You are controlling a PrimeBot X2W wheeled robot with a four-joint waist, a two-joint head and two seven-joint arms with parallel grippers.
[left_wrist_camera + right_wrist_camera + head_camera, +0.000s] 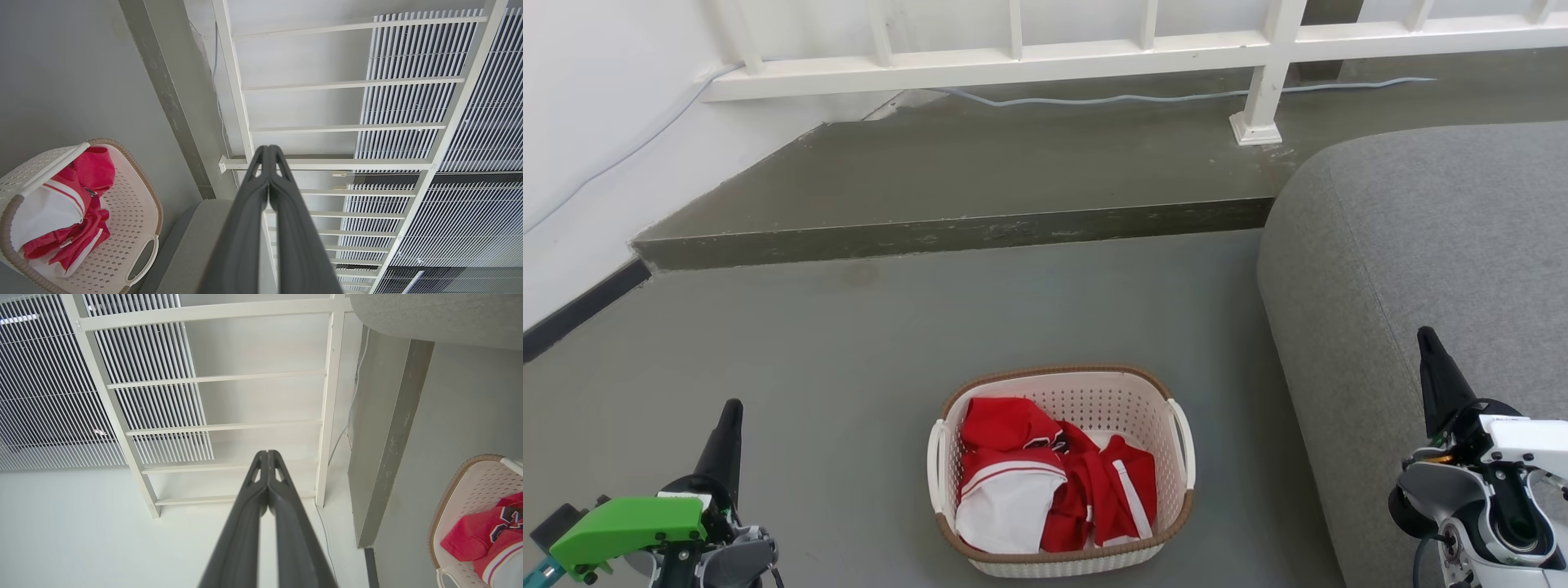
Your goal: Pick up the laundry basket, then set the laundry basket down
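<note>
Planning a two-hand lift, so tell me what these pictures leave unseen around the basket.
- Floor of the laundry basket: head view, covered by the red and white clothes.
- One end of the basket: left wrist view, cut by the left edge.
- Most of the basket: right wrist view, cut by the right edge.
- The grey sofa: head view, cut by the right edge.
</note>
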